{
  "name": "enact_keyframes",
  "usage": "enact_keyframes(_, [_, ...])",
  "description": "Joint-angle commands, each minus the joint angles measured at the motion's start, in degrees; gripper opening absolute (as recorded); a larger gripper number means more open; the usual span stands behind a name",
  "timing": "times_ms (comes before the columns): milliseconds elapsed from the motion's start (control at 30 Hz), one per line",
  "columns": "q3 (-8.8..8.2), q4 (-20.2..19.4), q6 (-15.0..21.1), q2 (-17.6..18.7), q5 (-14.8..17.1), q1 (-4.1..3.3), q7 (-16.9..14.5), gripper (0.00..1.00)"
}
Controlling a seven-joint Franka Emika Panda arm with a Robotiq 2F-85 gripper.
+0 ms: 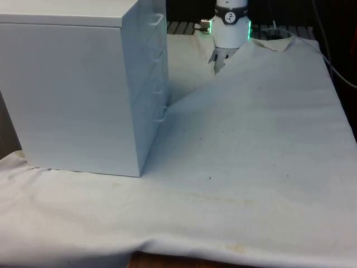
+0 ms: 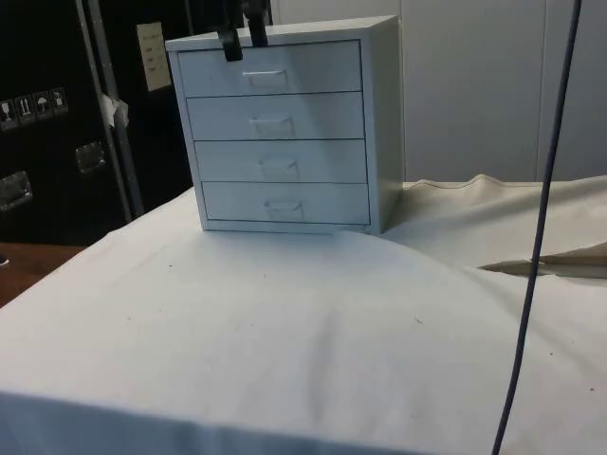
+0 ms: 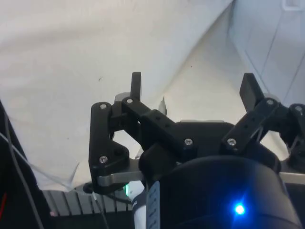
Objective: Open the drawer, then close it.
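Pincer point(image 3: 190, 90) spread wide above the bench point(image 1: 251, 145) — drawers point(image 2: 275, 133) all closed — a misaligned approach risks missing the slim handle point(image 2: 265, 75)

A pale grey metal chest of four stacked drawers point(image 1: 78, 89) is set on the cloth-covered desk point(image 1: 251, 167), towards the front view's left. Its drawer fronts point(image 2: 275, 133) are turned to the side camera. The black two-finger claw point(image 2: 243, 38) is held high, before the top drawer point(image 2: 270, 68).

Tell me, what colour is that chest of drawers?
White, handles too; the chest of drawers shows best in the side view.
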State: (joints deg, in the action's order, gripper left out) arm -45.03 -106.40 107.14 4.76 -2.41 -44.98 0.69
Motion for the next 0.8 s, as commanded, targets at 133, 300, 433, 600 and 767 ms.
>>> enact_keyframes(133, [-0.11,0.1,2.5,0.5,0.2,0.06,-0.2,1.0])
enact_keyframes(300, [-0.34,-0.9,4.9,0.5,-0.2,0.06,-0.5,1.0])
enact_keyframes(433, [-0.57,-1.5,6.4,0.6,-0.5,0.0,-0.8,1.0])
enact_keyframes(600, [-1.03,-2.5,8.5,0.6,-2.1,0.06,-1.7,1.0])
enact_keyframes(767, [-1.32,-2.5,8.8,0.7,-4.0,0.06,-2.1,1.0])
